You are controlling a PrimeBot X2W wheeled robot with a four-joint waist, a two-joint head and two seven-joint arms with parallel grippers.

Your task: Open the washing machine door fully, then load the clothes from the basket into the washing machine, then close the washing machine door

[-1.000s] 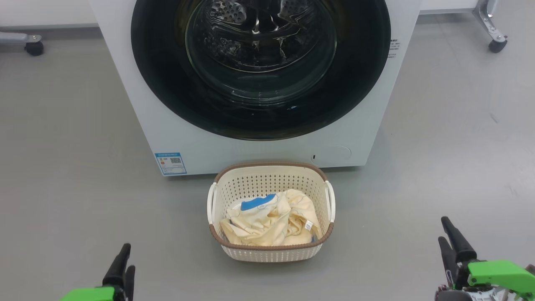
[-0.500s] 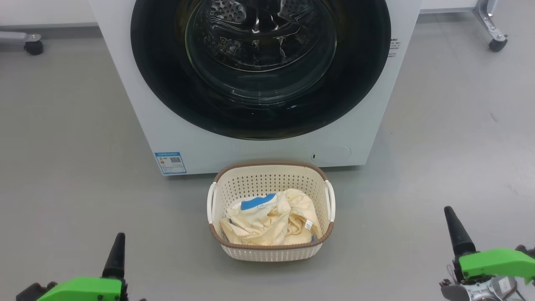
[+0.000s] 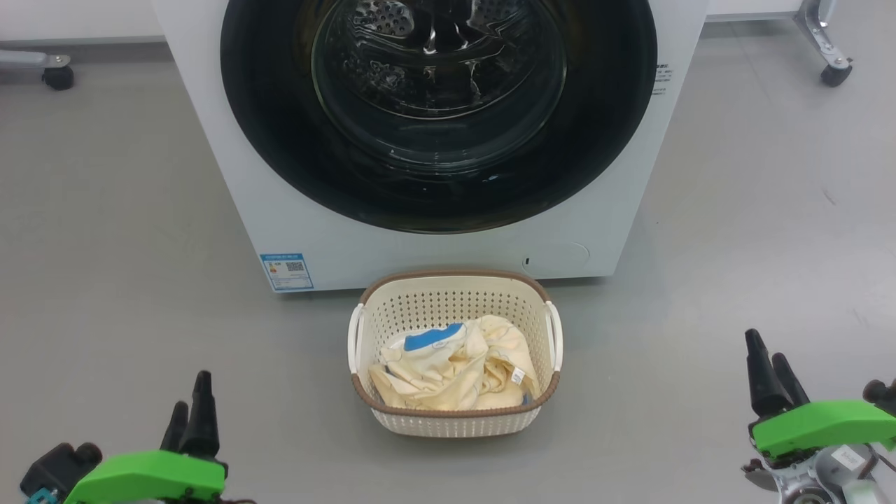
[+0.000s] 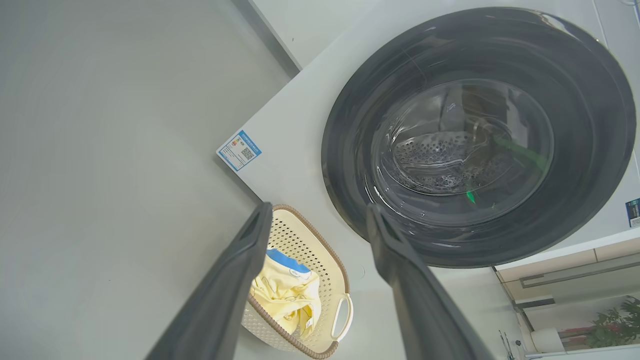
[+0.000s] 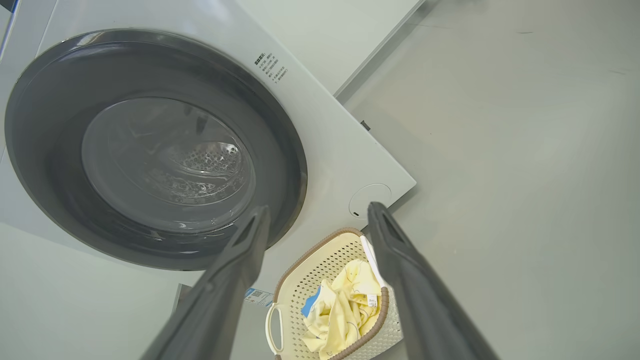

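The white washing machine (image 3: pixel 280 210) stands ahead with its black-rimmed round door (image 3: pixel 609 126) shut flat against the front; the steel drum shows through the glass. On the floor before it sits the cream basket (image 3: pixel 455 416), holding pale yellow clothes (image 3: pixel 455 367) with a blue collar patch. My left gripper (image 3: pixel 189 388) is at the lower left, open and empty, well left of the basket. My right gripper (image 3: pixel 764 346) is at the lower right, open and empty, well right of it. The wrist views show the door (image 4: pixel 590 150) (image 5: pixel 40 165), the basket (image 4: pixel 332 265) (image 5: pixel 320 282) and open fingers (image 4: pixel 235 280) (image 5: pixel 400 270).
Grey floor (image 3: pixel 105 280) spreads on both sides of the machine. A caster wheel (image 3: pixel 57 77) of a frame is at the far left and another caster (image 3: pixel 836 73) at the far right. A blue sticker (image 3: pixel 287 271) marks the machine's lower left corner.
Both grippers have turned about their wrists and shifted slightly: the right one rose a little in view, the left one came further into view. Basket, clothes and door have not moved.
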